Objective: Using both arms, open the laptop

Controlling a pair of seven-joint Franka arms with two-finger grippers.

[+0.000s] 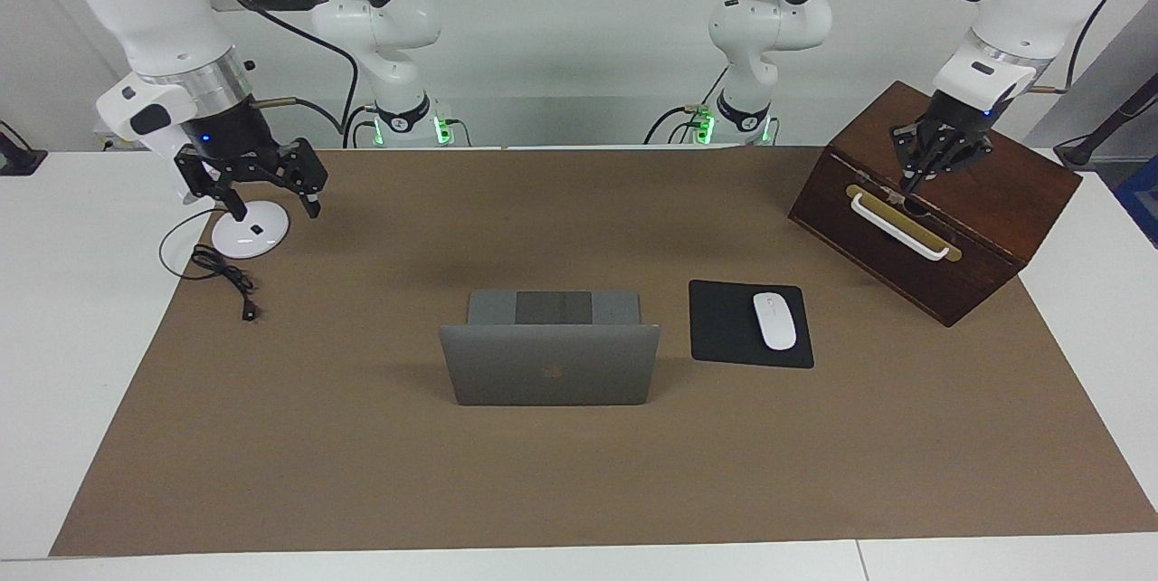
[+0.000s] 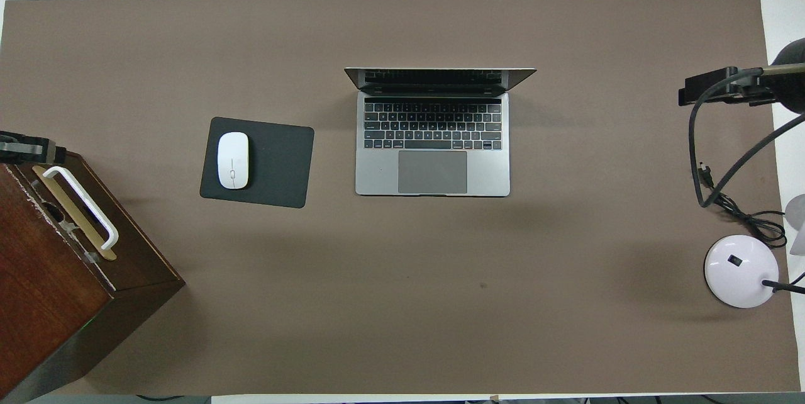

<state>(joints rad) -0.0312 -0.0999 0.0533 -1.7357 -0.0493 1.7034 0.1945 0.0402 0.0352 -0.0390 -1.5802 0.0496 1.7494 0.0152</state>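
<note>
The laptop [image 1: 550,355] stands open in the middle of the bench [image 1: 362,490], its lid up. The left hand [image 1: 936,166] hangs over the wooden box [image 1: 986,201] at the bench's end; it is almost closed. The right hand [image 1: 269,185] is open wide and holds nothing, well beyond the white round lamp base [image 1: 250,234] at the other end.

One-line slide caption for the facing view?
Laptop stands open; left gripper over wooden box, right gripper open.

Your right hand [image 1: 269,199] hangs raised at its own end of the table with its fingers spread wide and holding nothing, while your left hand [image 1: 925,174] points down from a bent wrist at the other end.
</note>
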